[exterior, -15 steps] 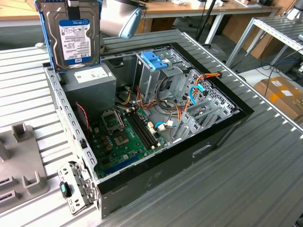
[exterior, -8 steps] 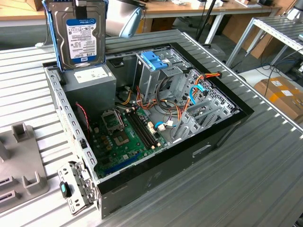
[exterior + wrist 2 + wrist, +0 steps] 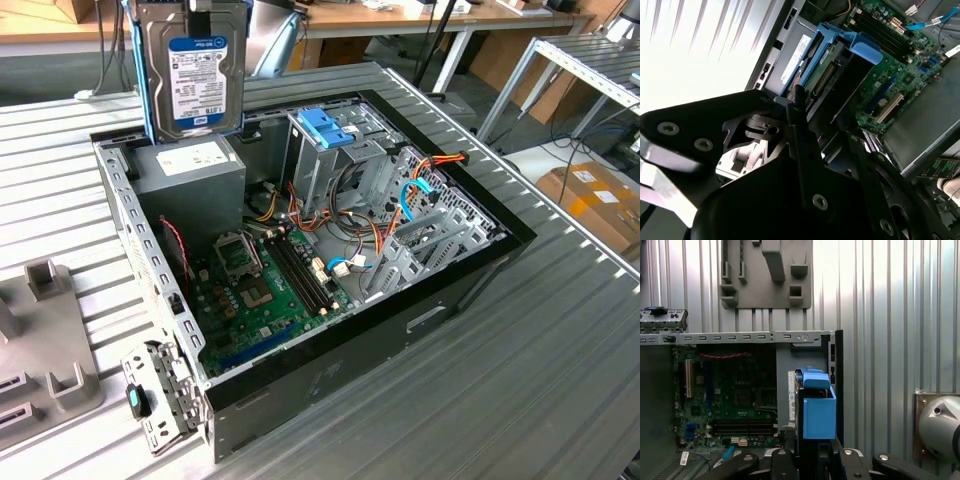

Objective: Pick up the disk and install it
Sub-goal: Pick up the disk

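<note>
Evidently the jaws are clenched on the flat rectangular silver-metal disk [image 3: 192, 75] with its white-and-blue label and light-blue plastic rails. They hold it from above so that it hangs upright with the label facing the exterior view. In both wrist views the disk [image 3: 820, 80] [image 3: 817, 410] shows edge-on, its blue rail leading. It hangs over the big grey power-supply box [image 3: 195, 175] at the far corner of the open black computer case [image 3: 330, 370], toward the exterior view's left. The tall metal cage with a blue plastic handle [image 3: 325, 130] stands just to the exterior view's right of it. The green motherboard [image 3: 250, 290] lies nearer, and the case rests on the ribbed metal bench [image 3: 500, 400]. The step in hand looks like carrying the disk to its bay. Doing it well probably means a square, unslipping grip, rails level and parallel to the bay's guides, and a path clear of the loose orange and blue cables [image 3: 415, 190].
</note>
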`<action>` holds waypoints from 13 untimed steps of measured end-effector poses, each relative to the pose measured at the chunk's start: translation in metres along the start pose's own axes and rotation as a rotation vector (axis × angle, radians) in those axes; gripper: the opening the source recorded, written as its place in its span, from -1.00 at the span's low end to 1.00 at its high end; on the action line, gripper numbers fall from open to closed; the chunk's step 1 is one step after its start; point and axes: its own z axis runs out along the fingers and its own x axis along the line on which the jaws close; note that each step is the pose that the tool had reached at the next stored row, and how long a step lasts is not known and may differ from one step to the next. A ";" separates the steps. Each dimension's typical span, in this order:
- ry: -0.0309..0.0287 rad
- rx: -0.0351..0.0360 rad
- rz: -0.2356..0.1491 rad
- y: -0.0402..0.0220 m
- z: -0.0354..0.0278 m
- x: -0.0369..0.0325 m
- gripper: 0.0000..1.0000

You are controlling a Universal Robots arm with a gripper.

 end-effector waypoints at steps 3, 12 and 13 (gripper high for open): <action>0.0000 0.0000 0.000 -0.0090 0.0002 -0.0005 -0.30; 0.0000 0.0001 0.000 -0.0443 0.0013 -0.0025 -0.30; -0.0001 -0.0001 0.000 -0.0479 0.0014 -0.0026 -0.30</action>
